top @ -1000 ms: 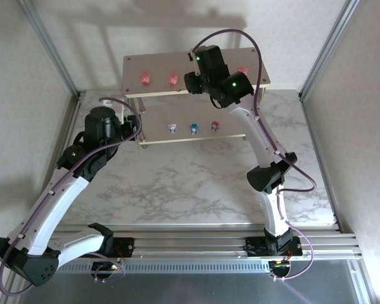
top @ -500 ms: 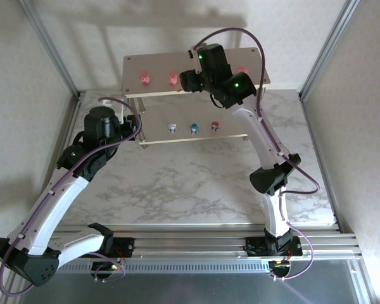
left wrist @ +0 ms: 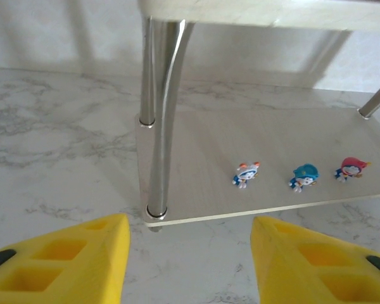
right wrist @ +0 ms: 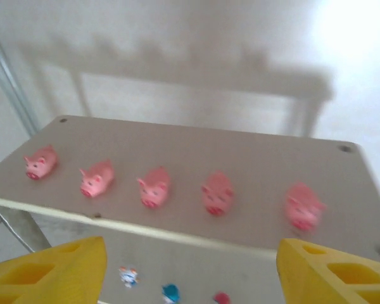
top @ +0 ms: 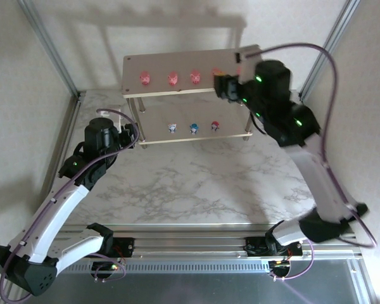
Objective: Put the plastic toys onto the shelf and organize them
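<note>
Pink plastic pigs point(right wrist: 154, 187), all 5, are sitting in a left-right row atop the beige 2-tier shelf point(right wrist: 253, 152), straight ahead of the right hand point(right wrist: 190, 272), which is hanging spread & empty; left hand point(left wrist: 190, 253) is gaping too.

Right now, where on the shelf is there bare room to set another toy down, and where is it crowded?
Lower tier: bare between the front-left leg and the whitish-blue figurine, and behind the three figurines. Top tier: bare strip behind the pink pigs; their row spans nearly its full width, crowded.
</note>
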`<state>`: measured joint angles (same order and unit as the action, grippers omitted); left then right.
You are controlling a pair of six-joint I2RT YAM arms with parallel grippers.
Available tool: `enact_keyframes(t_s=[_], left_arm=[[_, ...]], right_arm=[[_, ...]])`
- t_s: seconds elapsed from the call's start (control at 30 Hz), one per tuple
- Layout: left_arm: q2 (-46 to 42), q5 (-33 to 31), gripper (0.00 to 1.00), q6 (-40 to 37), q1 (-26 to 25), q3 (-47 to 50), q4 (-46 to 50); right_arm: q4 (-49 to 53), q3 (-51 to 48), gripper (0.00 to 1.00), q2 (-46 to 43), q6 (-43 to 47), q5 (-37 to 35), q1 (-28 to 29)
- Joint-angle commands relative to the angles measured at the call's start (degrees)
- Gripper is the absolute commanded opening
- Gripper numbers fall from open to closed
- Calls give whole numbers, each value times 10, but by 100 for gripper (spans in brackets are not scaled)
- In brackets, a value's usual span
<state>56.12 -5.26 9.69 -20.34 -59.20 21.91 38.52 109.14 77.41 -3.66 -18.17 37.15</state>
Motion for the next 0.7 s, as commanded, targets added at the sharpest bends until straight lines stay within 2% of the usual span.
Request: enact_keyframes(t_s=[0.0, 0.13, 0.3, 0.33, 0.37, 0.47, 0.57, 0.67], left_arm=[[-17, 10, 54, 21, 22, 31, -43], [-29, 6, 54, 25, 57, 65, -74], [-33, 17, 58, 32, 107, 101, -124], [-30, 19, 64, 34, 116, 108, -135], [-27, 22, 98, 36, 123, 115, -144], [-14, 16, 100, 40, 141, 140, -172], [-17, -3, 100, 38, 152, 184, -225], [-30, -26, 100, 33, 162, 233, -287]], right_arm=[[29, -107, 73, -93, -25, -110, -4], [110, -231, 74, -202, -93, -179, -16], [152, -355, 79, -279, -149, -185, -78], [152, -380, 81, -285, -156, -176, -99], [147, -400, 83, -289, -160, -161, -119], [109, -466, 99, -292, -176, -79, -195], [57, -523, 99, -287, -191, 0, -267], [15, -566, 99, -269, -196, 36, -313]])
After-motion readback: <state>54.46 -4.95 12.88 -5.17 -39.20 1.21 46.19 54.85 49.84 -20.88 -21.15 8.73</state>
